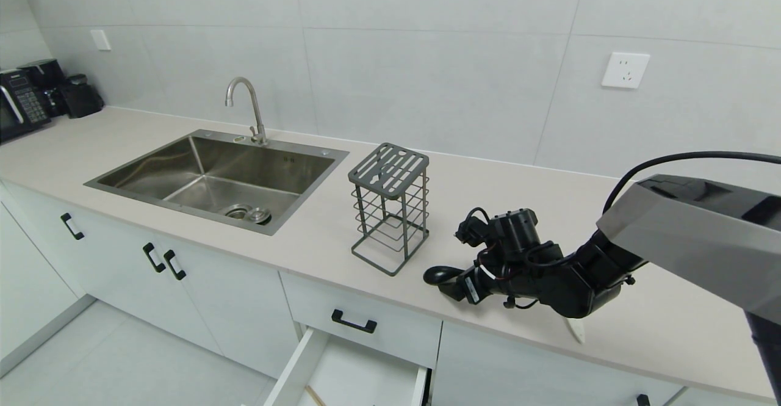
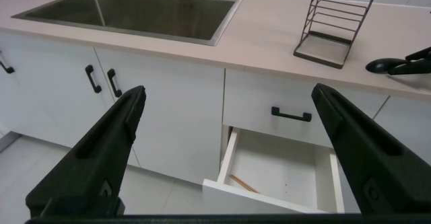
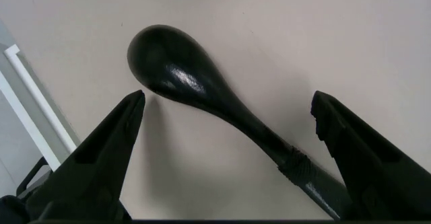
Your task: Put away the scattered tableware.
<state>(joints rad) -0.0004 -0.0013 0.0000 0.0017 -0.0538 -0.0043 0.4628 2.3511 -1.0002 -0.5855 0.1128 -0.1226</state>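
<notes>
A black spoon [image 1: 438,276] [image 3: 182,72] lies on the beige counter [image 1: 537,210] near its front edge, bowl pointing toward the rack. My right gripper [image 1: 459,288] [image 3: 227,103] is open just above it, one finger on each side of the spoon's neck, not closed on it. A white utensil [image 1: 575,329] peeks out on the counter under the right arm. My left gripper [image 2: 227,89] is open and holds nothing, hanging in front of the cabinets above counter height. The spoon [image 2: 387,65] also shows past it.
A dark wire cutlery rack [image 1: 388,207] [image 2: 337,22] stands upright left of the spoon. Below the counter a white drawer [image 1: 348,375] [image 2: 283,177] is pulled open, with a thin wooden stick [image 2: 242,182] inside. A steel sink [image 1: 213,174] lies further left, black appliances [image 1: 24,97] at the far left.
</notes>
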